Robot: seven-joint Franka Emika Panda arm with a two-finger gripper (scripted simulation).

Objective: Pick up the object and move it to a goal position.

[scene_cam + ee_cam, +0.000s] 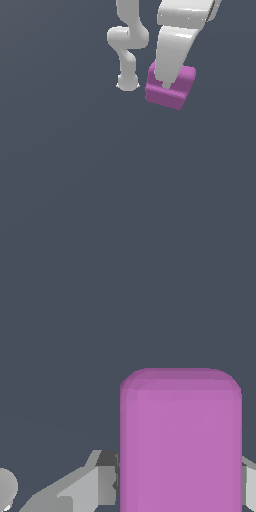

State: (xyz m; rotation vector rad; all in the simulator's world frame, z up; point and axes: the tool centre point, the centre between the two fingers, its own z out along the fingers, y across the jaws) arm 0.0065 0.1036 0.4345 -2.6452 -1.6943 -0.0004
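The object (172,92) is a magenta-purple block with rounded edges, in the upper middle of the exterior view over a plain dark grey surface. My gripper (165,81) comes down onto it from above, and one white finger covers part of its near face. In the wrist view the object (180,436) fills the space between my fingers (102,481), with a grey pad pressed against each of its sides. The gripper (181,483) is shut on the object. Whether the block rests on the surface or hangs above it, I cannot tell.
The arm's white links and base (127,50) stand just to the exterior view's left of the object. A pale rounded part (6,488) shows at the wrist view's edge. The dark grey floor (100,190) carries no other objects or markers.
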